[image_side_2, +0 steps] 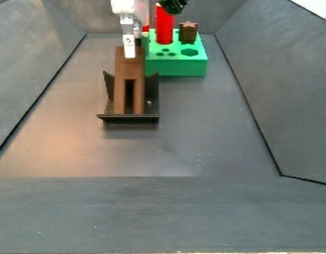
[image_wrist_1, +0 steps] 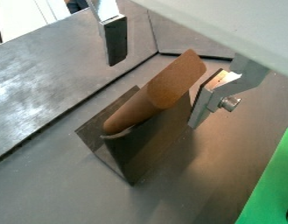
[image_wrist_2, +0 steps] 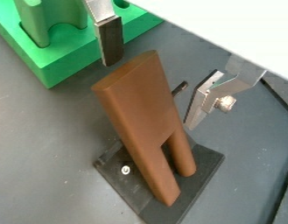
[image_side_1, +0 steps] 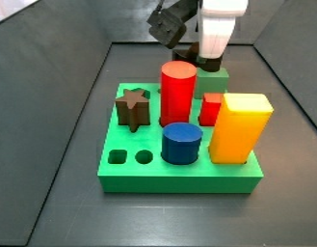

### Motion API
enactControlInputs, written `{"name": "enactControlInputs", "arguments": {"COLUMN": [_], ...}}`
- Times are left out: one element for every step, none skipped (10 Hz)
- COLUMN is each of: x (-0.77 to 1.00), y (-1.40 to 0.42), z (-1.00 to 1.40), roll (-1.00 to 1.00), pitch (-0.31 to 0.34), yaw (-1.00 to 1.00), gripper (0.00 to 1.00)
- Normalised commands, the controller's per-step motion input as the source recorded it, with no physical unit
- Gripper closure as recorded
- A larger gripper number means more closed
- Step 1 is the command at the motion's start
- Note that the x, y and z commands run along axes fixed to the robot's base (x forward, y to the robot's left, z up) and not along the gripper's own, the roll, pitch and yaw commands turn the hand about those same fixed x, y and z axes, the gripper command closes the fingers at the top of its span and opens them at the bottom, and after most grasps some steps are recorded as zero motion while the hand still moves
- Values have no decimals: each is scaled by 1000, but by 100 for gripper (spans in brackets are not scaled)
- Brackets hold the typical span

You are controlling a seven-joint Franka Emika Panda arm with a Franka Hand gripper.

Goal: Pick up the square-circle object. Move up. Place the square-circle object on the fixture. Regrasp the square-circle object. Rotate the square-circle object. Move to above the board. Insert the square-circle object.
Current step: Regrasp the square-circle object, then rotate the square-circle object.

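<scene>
While the brown two-legged square-circle object leans on the dark L-shaped fixture left of the green board, the gripper hovers just above it, jaws spread and seemingly empty.

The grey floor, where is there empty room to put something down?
The dark grey floor is bare in front of the fixture. Behind is crowded: the brown square-circle object leaning there, the open gripper above, and the green board.

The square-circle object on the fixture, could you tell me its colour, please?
Brown; the square-circle object shows best in a wrist view, with the open gripper just above it.
</scene>
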Motion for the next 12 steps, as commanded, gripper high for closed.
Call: {"name": "enactControlInputs", "arguments": {"x": [187, 0, -1000, -1000, -1000, -1000, -1000, -1000, -1000, -1000, -1000, -1000], "y": [-25, 500, 199, 193, 175, 156, 152, 143, 139, 123, 118, 102], "z": [-15, 167, 759, 757, 741, 718, 707, 681, 664, 603, 570, 490], "roll": [77, 0, 0, -12, -38, -73, -92, -122, -127, -125, -121, -116], "pitch": [168, 0, 0, -9, -10, -8, -5, -3, -4, -7, -6, 2], "yaw": [32, 0, 0, -4, -14, -28, -33, -41, -41, -36, -37, -37], "gripper": [0, 100, 100, 100, 100, 100, 100, 100, 100, 100, 100, 100]}}
